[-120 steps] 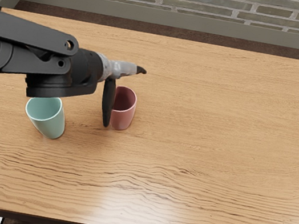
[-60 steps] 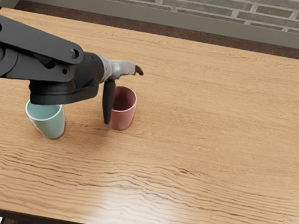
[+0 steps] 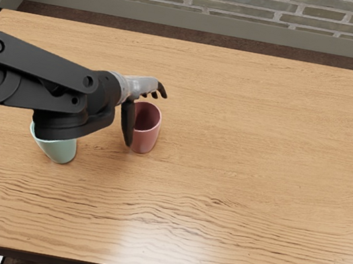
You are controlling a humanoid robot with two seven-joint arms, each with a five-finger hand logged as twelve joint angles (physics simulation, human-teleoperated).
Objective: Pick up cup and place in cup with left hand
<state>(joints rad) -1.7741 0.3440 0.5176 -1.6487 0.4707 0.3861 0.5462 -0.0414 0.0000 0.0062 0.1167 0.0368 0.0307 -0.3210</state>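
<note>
My left hand reaches in from the left edge in the head view, its fingers extended over the far side of the pink cup and its thumb hanging down across that cup's left side. The hand is open around the cup; whether it touches cannot be told. The pink cup stands upright on the table. To its left and nearer the front is the mint-green cup, its rim partly hidden under the left forearm.
The wooden table spans the view, with a brick wall behind its far edge. My left forearm covers part of the table's left side.
The left arm has come down and toward the table's front, hiding more of the green cup. The hand's fingers now bend downward more beside the pink cup. Both cups stayed put.
</note>
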